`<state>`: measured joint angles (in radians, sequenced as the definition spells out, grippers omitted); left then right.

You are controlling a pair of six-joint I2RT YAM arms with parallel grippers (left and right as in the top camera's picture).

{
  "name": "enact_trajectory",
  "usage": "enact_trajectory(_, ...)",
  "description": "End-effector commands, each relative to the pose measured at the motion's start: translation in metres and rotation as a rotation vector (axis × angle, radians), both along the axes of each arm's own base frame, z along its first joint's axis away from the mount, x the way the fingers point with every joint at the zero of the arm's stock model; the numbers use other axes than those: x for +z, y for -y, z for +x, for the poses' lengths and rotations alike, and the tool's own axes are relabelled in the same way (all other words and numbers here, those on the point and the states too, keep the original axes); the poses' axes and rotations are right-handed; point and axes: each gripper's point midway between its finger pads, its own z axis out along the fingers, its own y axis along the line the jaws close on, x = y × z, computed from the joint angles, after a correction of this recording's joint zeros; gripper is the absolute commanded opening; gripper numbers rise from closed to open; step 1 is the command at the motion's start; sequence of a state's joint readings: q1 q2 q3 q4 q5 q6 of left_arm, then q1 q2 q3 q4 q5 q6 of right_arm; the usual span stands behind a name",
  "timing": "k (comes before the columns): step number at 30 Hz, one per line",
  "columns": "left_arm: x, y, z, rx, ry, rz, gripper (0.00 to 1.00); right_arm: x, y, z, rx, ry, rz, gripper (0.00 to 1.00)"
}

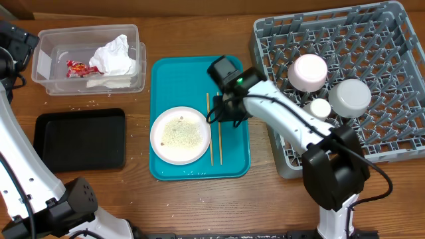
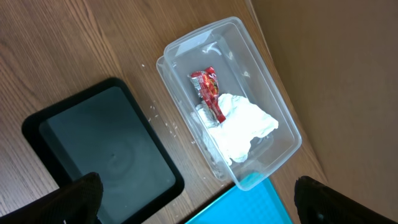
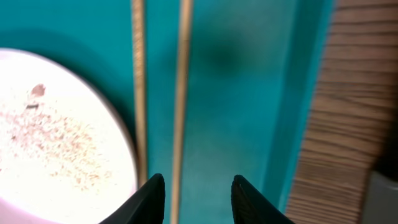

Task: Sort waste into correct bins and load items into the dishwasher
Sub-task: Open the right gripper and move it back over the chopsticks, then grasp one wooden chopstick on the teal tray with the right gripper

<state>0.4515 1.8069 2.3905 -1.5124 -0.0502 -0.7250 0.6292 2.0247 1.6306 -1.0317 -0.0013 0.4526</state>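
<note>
Now R gripper (image 3: 197, 186) w/ fingers apart above chopsticks (image 3: 182, 93)

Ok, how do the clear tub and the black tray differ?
The clear tub is see-through and deep-walled; the black tray is opaque and shallow. The tub holds a crumpled napkin and a red wrapper; the tray holds nothing. Both are rectangular with rounded corners.

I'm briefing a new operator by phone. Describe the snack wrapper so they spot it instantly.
Find the clear plastic tub at the far left of the table, beyond the black tray. Inside, beside the crumpled white napkin, lies the snack wrapper: small, and the only red thing there.
</note>
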Motion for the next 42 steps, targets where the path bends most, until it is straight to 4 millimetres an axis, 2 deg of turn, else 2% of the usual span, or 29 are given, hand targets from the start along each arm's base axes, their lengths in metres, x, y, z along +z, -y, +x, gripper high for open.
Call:
enact_trajectory(1, -0.002, 0.0, 0.002, -0.012, -0.014, 0.014, 1.0, -0.009, -0.001, -0.001, -0.042, 0.01, -0.029, 0.37)
enact_trajectory(8, -0.002, 0.0, 0.002, -0.012, -0.014, 0.014, 1.0, -0.034, -0.003, 0.001, -0.062, -0.018, -0.045, 0.35)
enact_trajectory(16, -0.002, 0.0, 0.002, -0.012, -0.014, 0.014, 1.0, -0.043, -0.013, -0.001, -0.047, -0.035, -0.028, 0.34)
enact_trajectory(26, -0.002, 0.0, 0.002, -0.012, -0.014, 0.014, 1.0, -0.064, -0.013, -0.009, -0.037, -0.078, -0.054, 0.33)
enact_trajectory(35, -0.002, 0.0, 0.002, -0.012, -0.014, 0.014, 1.0, -0.065, -0.013, -0.009, -0.048, -0.08, -0.052, 0.27)
enact_trajectory(42, -0.002, 0.0, 0.002, -0.012, -0.014, 0.014, 1.0, -0.074, -0.007, -0.017, -0.081, -0.103, -0.067, 0.1)
